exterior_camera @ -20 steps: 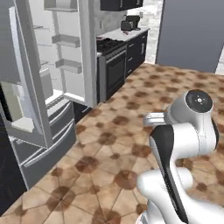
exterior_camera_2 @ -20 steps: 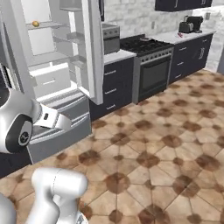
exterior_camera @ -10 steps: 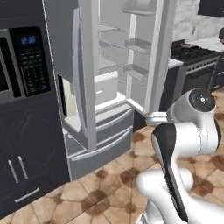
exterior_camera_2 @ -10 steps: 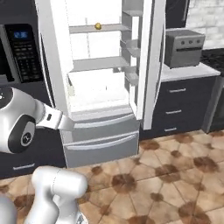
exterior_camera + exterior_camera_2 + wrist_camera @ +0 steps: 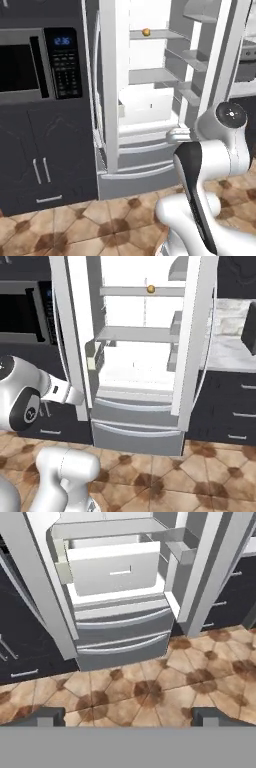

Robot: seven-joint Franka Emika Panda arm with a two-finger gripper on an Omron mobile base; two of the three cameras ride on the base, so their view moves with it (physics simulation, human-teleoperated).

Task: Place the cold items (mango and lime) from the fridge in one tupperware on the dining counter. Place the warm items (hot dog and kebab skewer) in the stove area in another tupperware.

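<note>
The fridge is pale grey outside, with a bright white interior, light grey shelves and a white crisper drawer. A small orange-yellow fruit, likely the mango, sits on the top shelf. The built-in microwave is black with a pale blue display. The cabinets are very dark, near black, with silvery handles. The floor is tiled in tan and beige with dark brown many-sided insets. The fingers are dark grey. The robot arm is white with black joints.
</note>
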